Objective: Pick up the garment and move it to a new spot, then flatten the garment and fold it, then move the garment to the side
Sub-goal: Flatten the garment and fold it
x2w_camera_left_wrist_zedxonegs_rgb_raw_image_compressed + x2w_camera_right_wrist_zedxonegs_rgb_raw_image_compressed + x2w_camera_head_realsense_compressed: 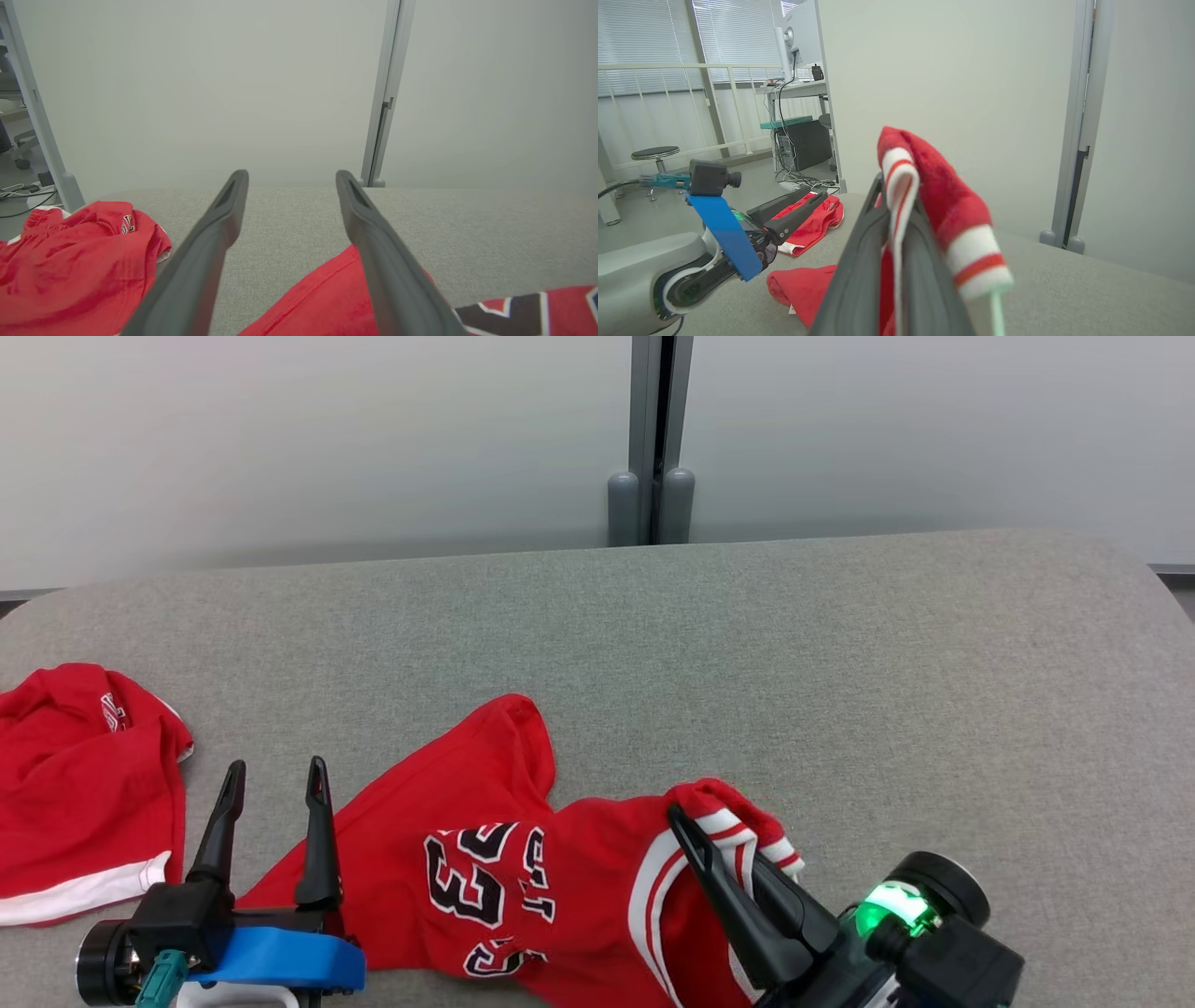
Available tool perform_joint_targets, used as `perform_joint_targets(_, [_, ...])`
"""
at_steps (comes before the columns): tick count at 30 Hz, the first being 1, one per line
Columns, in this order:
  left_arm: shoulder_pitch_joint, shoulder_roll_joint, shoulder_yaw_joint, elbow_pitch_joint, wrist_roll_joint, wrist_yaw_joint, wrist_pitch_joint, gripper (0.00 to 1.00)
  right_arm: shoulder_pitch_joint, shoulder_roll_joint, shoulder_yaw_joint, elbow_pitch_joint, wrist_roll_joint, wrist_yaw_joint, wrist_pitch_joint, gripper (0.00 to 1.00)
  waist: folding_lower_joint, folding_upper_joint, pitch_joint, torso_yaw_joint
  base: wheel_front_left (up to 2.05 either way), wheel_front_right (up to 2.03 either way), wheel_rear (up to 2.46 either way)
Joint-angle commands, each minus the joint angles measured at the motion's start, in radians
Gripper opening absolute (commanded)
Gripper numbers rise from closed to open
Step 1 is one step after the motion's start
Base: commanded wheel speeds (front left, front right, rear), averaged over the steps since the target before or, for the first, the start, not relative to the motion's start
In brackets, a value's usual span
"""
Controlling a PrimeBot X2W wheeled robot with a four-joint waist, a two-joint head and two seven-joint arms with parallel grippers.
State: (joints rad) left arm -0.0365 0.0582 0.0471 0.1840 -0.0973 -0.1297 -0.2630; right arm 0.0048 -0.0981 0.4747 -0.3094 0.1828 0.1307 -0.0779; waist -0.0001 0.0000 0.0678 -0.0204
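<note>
A red jersey [523,887] with a black and white number 23 lies crumpled on the grey cushioned surface [840,691] at the front centre. My right gripper [695,831] is shut on its striped red and white collar edge [915,186], which folds over the fingertips. My left gripper [275,777] stands open just left of the jersey, above the surface, with nothing between its fingers [224,210]. A corner of the jersey [322,298] lies under the left gripper's right finger.
A second red garment [79,784] with white trim lies bunched at the surface's left edge. A pale partition wall with a grey post [653,439] stands behind the surface. Bare grey surface stretches to the right and back.
</note>
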Motion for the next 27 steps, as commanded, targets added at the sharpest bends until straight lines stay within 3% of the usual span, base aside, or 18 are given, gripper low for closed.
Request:
perform_joint_targets(1, [0.002, 0.005, 0.001, -0.005, -0.004, -0.001, -0.003, 1.0, 0.02, 0.003, -0.003, -0.033, -0.003, 0.0, 0.016, 0.0, 0.0001, 0.0, 0.002, -0.002, 0.0, 0.0, 0.0])
perform_joint_targets(4, [-0.008, 0.007, 0.0, -0.006, -0.004, -0.001, -0.003, 1.0, 0.028, 0.001, -0.023, -0.064, -0.004, 0.0, 0.03, 0.0, 0.0001, 0.0, 0.009, -0.005, 0.0, 0.0, 0.0])
perform_joint_targets(8, [-0.022, 0.007, -0.011, -0.007, -0.005, -0.001, -0.003, 1.0, -0.004, -0.032, -0.059, -0.016, -0.03, 0.0, -0.016, 0.0, 0.0001, 0.0, 0.022, 0.002, 0.0, 0.0, 0.0])
perform_joint_targets(16, [-0.039, 0.012, -0.013, -0.005, -0.008, -0.001, -0.003, 1.0, -0.138, -0.059, -0.113, 0.21, -0.025, 0.0, -0.143, 0.0, 0.0001, 0.0, 0.049, 0.014, 0.0, 0.0, 0.0])
perform_joint_targets(27, [-0.083, 0.009, -0.044, 0.001, -0.016, -0.001, -0.003, 1.0, -0.49, -0.112, -0.154, 0.543, -0.036, 0.0, -0.187, 0.0, 0.0001, 0.0, 0.091, 0.066, 0.0, 0.0, 0.0])
